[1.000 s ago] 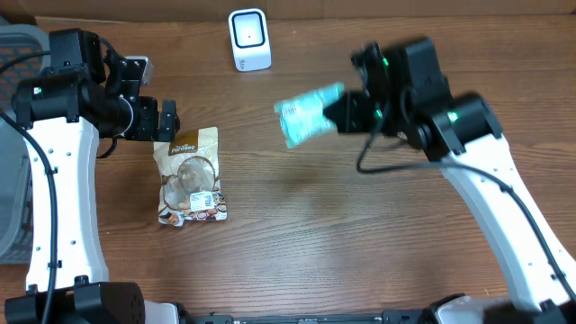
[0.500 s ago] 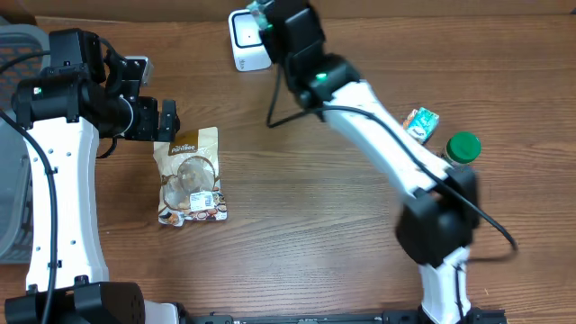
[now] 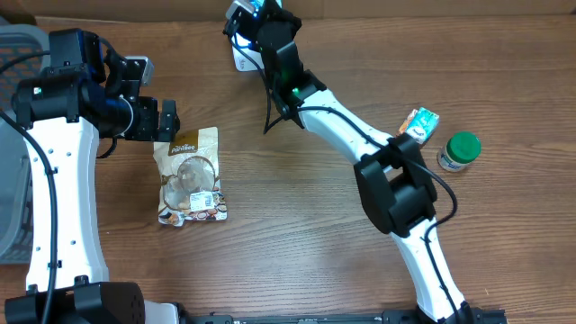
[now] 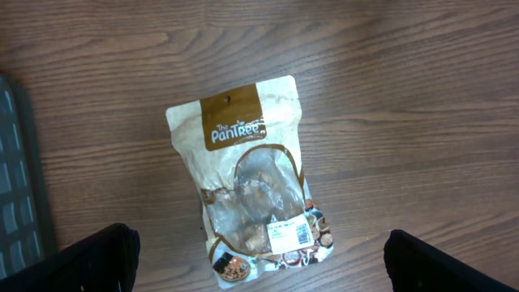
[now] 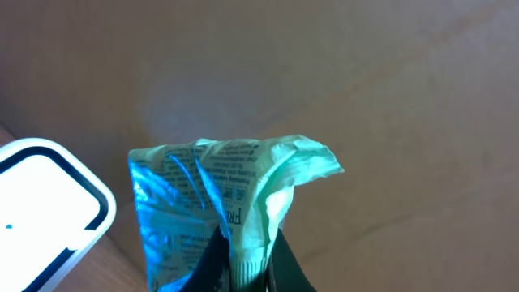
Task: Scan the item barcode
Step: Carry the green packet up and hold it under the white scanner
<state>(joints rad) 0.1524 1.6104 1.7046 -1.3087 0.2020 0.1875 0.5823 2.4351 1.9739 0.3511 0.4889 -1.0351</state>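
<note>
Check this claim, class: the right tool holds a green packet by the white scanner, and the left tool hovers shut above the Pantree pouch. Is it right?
The left tool is open, not shut; the left wrist view shows its fingers wide apart above the Pantree pouch. The right tool holds the green packet by the white scanner.

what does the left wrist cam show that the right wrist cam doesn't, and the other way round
Only the left wrist view: a snack pouch lying flat on the wood table, a grey basket edge at the left, and the left pincer wide open.
Only the right wrist view: a teal packet pinched in the shut right pincer, the white scanner to its left, and a cardboard wall behind.
Shared: no object appears in both; each view shows only its own pincer.
</note>
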